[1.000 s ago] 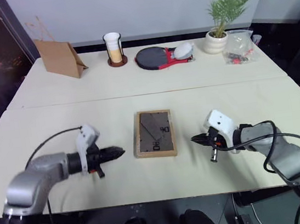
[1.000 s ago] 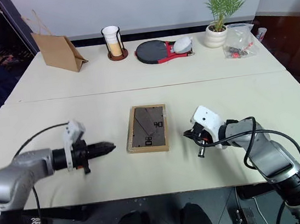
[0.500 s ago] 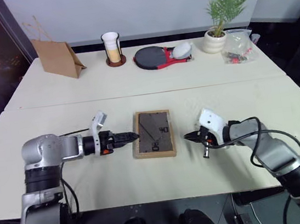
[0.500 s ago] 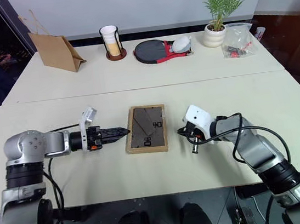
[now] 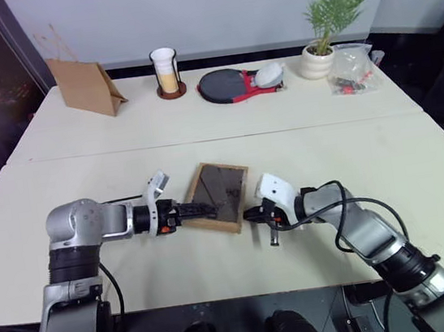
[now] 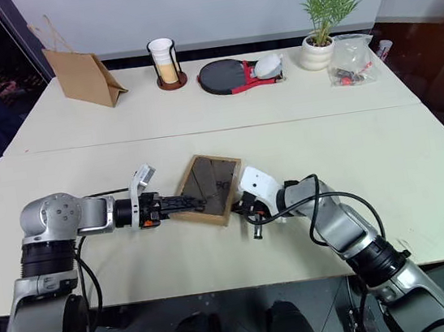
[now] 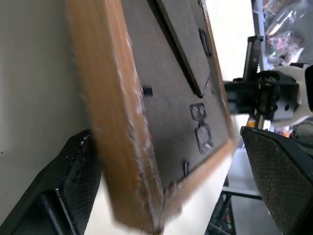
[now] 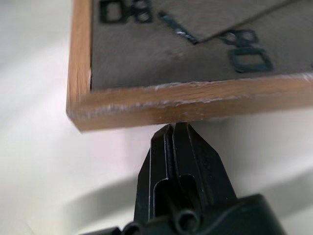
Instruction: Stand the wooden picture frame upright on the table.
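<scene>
The wooden picture frame (image 5: 219, 192) lies askew near the middle of the table (image 5: 351, 149), dark backing board with stand flap and small hangers facing up. My left gripper (image 5: 205, 211) is open and straddles the frame's left long edge; in the left wrist view the wood rim (image 7: 115, 127) sits between the two fingers (image 7: 73, 191). From the right, my right gripper (image 5: 250, 214) is shut, and its tip (image 8: 175, 131) touches the frame's right long edge. I cannot tell whether any edge is raised off the table.
Along the far edge stand a brown paper bag (image 5: 85, 86), a cup in a dark holder (image 5: 166, 72), a table tennis paddle (image 5: 228, 85), a potted plant (image 5: 324, 54) and a clear plastic bag (image 5: 353, 71). A seam (image 5: 81, 156) crosses the tabletop behind the frame.
Both grippers have closed in on the frame from either side. The left gripper has opened and rolled around the frame's edge. The frame has turned from square to slanted.
</scene>
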You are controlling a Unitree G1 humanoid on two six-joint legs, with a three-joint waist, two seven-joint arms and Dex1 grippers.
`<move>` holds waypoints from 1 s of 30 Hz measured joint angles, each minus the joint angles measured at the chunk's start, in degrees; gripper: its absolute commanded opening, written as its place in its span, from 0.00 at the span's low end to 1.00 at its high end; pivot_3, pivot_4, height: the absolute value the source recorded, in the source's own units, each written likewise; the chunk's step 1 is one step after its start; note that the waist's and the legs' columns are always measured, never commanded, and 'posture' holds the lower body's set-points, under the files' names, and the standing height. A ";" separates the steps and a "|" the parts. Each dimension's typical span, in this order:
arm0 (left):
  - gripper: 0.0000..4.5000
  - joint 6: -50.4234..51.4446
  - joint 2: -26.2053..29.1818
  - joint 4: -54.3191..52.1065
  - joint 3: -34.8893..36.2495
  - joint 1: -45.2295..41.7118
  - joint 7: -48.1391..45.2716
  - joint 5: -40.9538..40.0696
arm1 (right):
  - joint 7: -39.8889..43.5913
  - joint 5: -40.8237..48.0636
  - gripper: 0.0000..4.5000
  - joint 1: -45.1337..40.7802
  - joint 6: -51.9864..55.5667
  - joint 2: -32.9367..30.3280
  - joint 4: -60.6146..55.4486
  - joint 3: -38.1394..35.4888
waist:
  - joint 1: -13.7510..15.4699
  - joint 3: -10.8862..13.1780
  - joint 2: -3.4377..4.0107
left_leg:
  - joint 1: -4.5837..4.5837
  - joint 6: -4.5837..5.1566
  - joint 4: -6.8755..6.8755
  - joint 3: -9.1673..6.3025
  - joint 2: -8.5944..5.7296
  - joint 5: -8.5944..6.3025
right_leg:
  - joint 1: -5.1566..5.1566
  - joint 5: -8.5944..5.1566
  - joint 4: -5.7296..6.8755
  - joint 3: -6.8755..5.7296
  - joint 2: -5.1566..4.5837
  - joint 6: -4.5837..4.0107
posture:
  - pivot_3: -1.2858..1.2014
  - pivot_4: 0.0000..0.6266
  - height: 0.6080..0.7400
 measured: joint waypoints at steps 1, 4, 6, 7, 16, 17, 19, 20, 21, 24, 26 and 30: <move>0.94 -0.20 -0.17 0.02 0.02 0.22 -0.16 -0.07 | 0.00 0.00 0.00 -0.54 0.00 0.26 -0.01 0.10 | 0.04 0.00 0.00 | 0.00 0.00 0.01 0.00 -0.01 0.00 | 0.01 0.00 0.00 0.00 -0.02 0.00 | 0.52 0.24 1.00; 0.74 -0.86 -0.80 1.24 0.74 0.85 -0.18 -0.09 | 0.01 -0.20 0.00 -1.04 0.00 0.18 -0.01 0.18 | 0.20 -0.01 -0.02 | -0.01 0.01 0.01 0.00 -0.02 0.00 | 0.03 0.00 -0.03 -0.01 -0.05 0.00 | 0.52 0.24 1.00; 0.52 -1.02 -1.07 2.77 1.85 1.54 -0.05 0.02 | 0.09 -0.43 0.00 -0.94 -0.02 -0.29 0.00 0.17 | 0.15 -0.01 -0.02 | -0.04 0.01 0.01 -0.01 -0.01 0.00 | -0.01 0.00 -0.04 -0.03 -0.04 0.00 | 0.52 0.24 1.00; 0.40 -1.07 -1.49 3.15 2.49 1.64 -0.19 -0.16 | 0.14 -0.46 0.00 -0.78 -0.09 -0.75 -0.01 0.14 | 0.16 -0.01 -0.02 | -0.04 0.01 0.01 -0.02 -0.01 0.00 | -0.01 0.00 -0.04 -0.04 -0.04 0.00 | 0.52 0.24 1.00; 0.24 -0.40 -5.32 -1.89 10.43 7.51 -0.75 -5.96 | 1.01 1.51 0.00 5.05 1.34 -6.91 -5.13 -4.50 | 0.16 -0.01 -0.04 | -0.08 0.00 -0.01 -0.06 0.01 -0.01 | -0.02 0.00 -0.05 -0.04 -0.10 0.00 | 0.52 0.24 1.00; 0.24 0.20 -6.40 -3.19 12.48 7.84 -0.04 -7.06 | 1.14 2.33 0.00 5.35 2.06 -7.73 -6.02 -6.30 | 0.19 -0.01 -0.04 | -0.08 0.01 0.00 -0.06 0.00 -0.01 | 0.00 0.00 -0.06 -0.03 -0.12 0.00 | 0.52 0.24 1.00; 0.24 0.93 -8.53 -5.34 16.25 8.32 1.67 -9.07 | 1.23 4.34 0.00 5.37 3.80 -8.55 -7.65 -9.77 | 0.21 -0.01 -0.04 | -0.07 0.02 0.01 -0.06 -0.01 -0.02 | 0.03 0.00 -0.07 -0.03 -0.15 0.00 | 0.52 0.24 1.00; 0.24 1.69 -9.61 -6.55 17.97 8.69 2.77 -10.21 | 1.25 5.72 0.00 5.33 4.80 -8.66 -8.52 -11.31 | 0.21 -0.02 -0.05 | -0.06 0.02 0.02 -0.07 -0.01 -0.02 | 0.04 0.00 -0.07 -0.04 -0.15 0.00 | 0.52 0.24 1.00; 0.24 2.53 -11.09 -8.05 19.70 9.51 3.77 -11.47 | 1.28 7.27 0.00 5.29 6.12 -8.65 -9.35 -12.91 | 0.12 -0.02 -0.05 | -0.05 0.02 0.01 -0.07 -0.01 -0.03 | 0.04 0.00 -0.07 -0.03 -0.15 0.00 | 0.52 0.24 1.00; 0.24 3.94 -15.95 -13.48 23.42 13.01 7.46 -15.58 | 1.77 13.71 0.05 2.72 12.27 -8.41 -10.96 -17.39 | -0.06 0.00 -0.06 | -0.05 0.02 0.00 -0.08 0.04 -0.03 | 0.02 0.00 -0.07 -0.01 -0.18 0.00 | 0.52 0.24 1.00; 0.24 3.89 -18.56 -16.79 24.80 15.00 10.05 -17.49 | 1.52 18.48 0.19 -2.30 17.10 -6.95 -11.73 -20.56 | -0.22 0.00 -0.07 | -0.03 0.02 0.00 -0.12 0.07 -0.03 | 0.02 0.02 -0.06 -0.01 -0.16 -0.03 | 0.52 0.24 1.00; 0.24 3.10 -22.28 -20.25 25.10 17.30 14.40 -19.64 | -0.15 24.62 0.60 -10.83 23.86 -3.12 -11.95 -21.76 | 0.03 0.00 -0.07 | -0.03 0.02 -0.01 -0.18 0.03 -0.03 | 0.05 0.02 -0.06 -0.05 -0.19 -0.04 | 0.52 0.24 1.00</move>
